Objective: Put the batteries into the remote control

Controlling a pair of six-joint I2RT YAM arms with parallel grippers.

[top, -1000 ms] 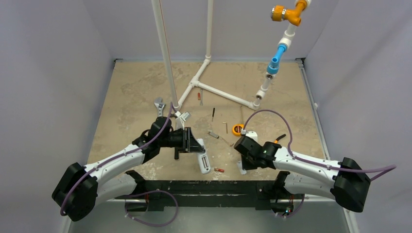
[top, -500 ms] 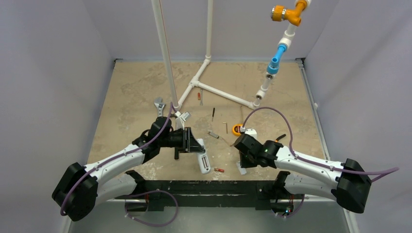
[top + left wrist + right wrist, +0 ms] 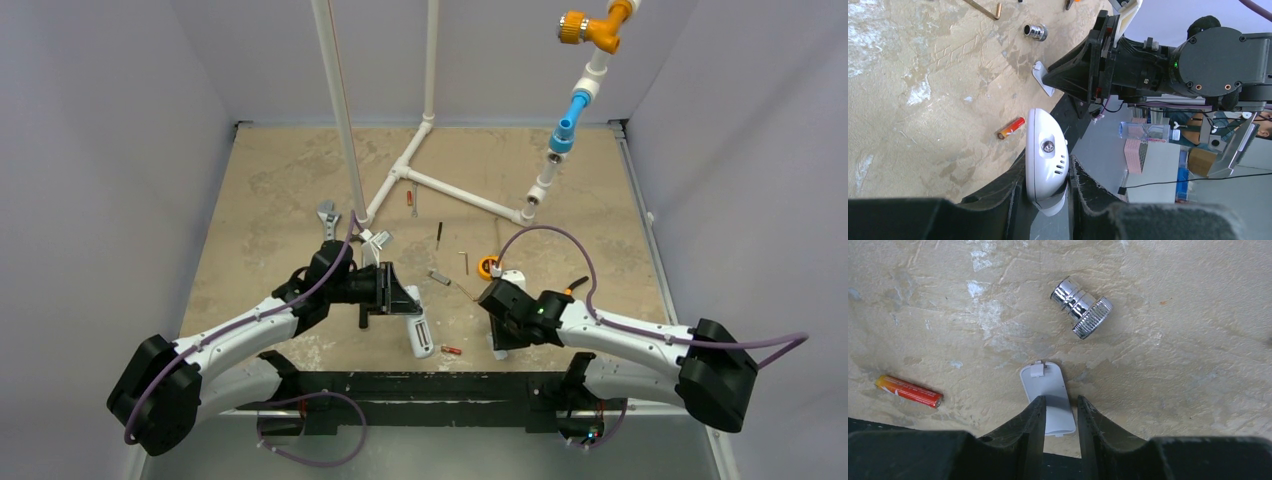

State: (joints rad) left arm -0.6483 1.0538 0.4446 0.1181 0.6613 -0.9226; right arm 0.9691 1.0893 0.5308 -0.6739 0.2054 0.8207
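Your right hand (image 3: 1061,402), narrowly parted and empty, hovers over the near-edge battery (image 3: 908,390) cover: pickup pending. Left hand (image 3: 1047,187) clamps the remote control (image 3: 1045,155).

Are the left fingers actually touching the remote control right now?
Touching. The left wrist view shows the remote control pinched between both fingers, with no gap on either side.

I'm getting soft, even overhead light on the worktop (image 3: 260,200), with only faint shadows beneath the arms (image 3: 240,325). On the right wrist feed the chrome fitting (image 3: 1081,307) near 12 o'clock glints, and the right tool (image 3: 1061,402) blurs toward 6 o'clock. The left wrist feed's 3 o'clock background looks bright.
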